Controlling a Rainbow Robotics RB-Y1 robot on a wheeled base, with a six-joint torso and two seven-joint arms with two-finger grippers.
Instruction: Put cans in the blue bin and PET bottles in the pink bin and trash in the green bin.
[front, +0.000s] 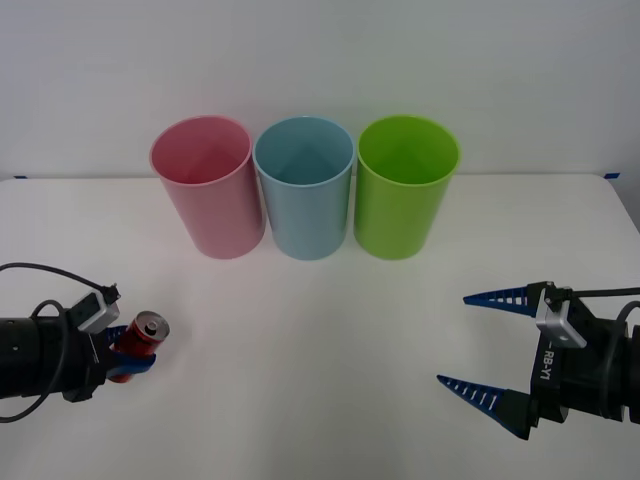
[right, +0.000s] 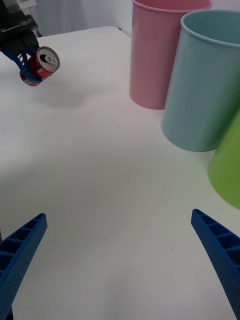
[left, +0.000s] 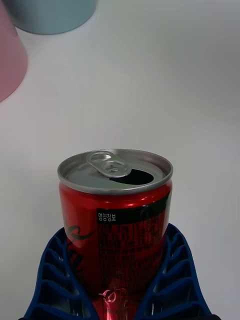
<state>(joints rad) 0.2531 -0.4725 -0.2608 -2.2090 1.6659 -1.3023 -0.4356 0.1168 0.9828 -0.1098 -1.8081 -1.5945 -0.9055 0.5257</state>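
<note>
Well, at the front view's lower left the left gripper (front: 128, 357) clamps the red can (front: 142, 336), seemingly lifted off the table (front: 320, 320). The right gripper (front: 482, 344) hangs spread wide at lower right. The pink bin (front: 208, 190), blue bin (front: 305, 190) and green bin (front: 403, 190) line the back.

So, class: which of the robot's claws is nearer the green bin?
Right. The right claw hangs open below the green bin, toward the table's right edge. The left claw, shut on the red can, sits far across the table's left side, beyond the pink bin.
</note>
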